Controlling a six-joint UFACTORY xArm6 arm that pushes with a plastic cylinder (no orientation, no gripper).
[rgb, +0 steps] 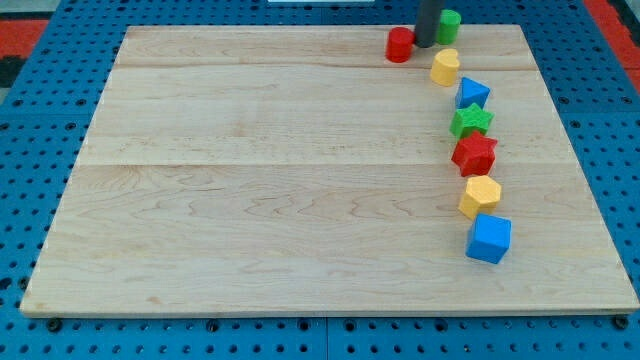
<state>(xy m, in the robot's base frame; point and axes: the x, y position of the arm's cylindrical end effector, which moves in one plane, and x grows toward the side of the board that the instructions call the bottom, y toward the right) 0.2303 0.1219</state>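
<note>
My tip (424, 45) stands near the view's top, between a red cylinder (400, 44) just to its left and a green cylinder (448, 25) just to its upper right; it seems to touch both or nearly so. Below it a yellow heart-like block (445, 67) begins a column running down the right side: a blue triangular block (472, 93), a green star (471, 121), a red star (474, 153), a yellow hexagon (480, 195) and a blue cube (489, 238).
The blocks lie on a light wooden board (250, 180). Around it is a blue perforated table (30, 200), with red patches at the top corners.
</note>
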